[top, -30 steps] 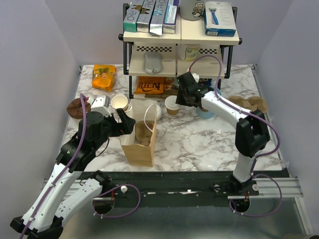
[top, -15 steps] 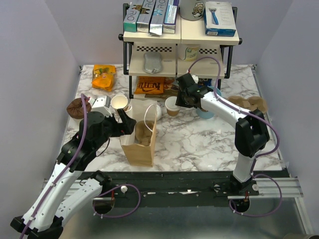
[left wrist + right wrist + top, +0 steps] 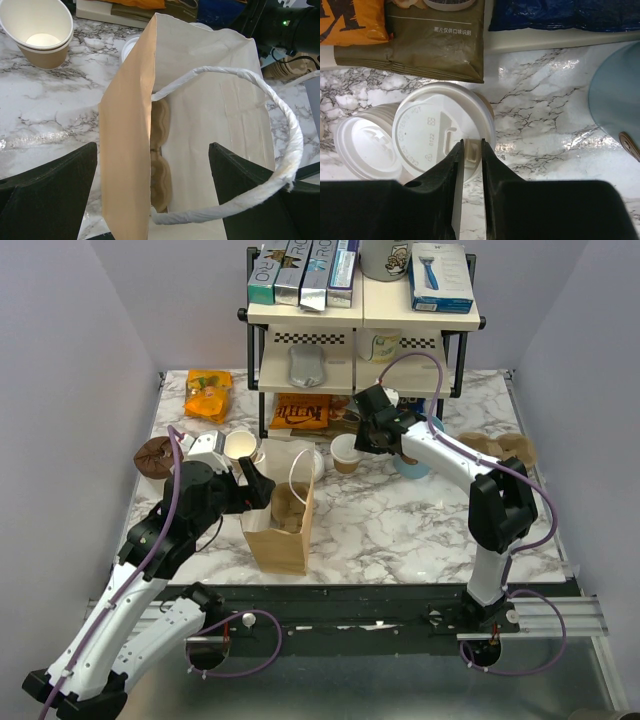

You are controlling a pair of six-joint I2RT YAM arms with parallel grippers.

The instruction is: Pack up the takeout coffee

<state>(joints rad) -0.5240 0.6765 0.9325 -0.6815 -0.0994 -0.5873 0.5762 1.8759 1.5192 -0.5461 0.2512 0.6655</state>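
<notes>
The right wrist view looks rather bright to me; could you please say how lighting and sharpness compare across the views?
Right wrist view: the takeout coffee lid is very bright, glare streaks the marble table, the right tool is a dark silhouette. Left wrist view: the paper bag shades its own inside. Top external view: evenly lit, sharp.

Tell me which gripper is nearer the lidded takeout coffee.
Right. The right gripper sits just above the takeout coffee lid; the left gripper is at the paper bag, farther off.
</notes>
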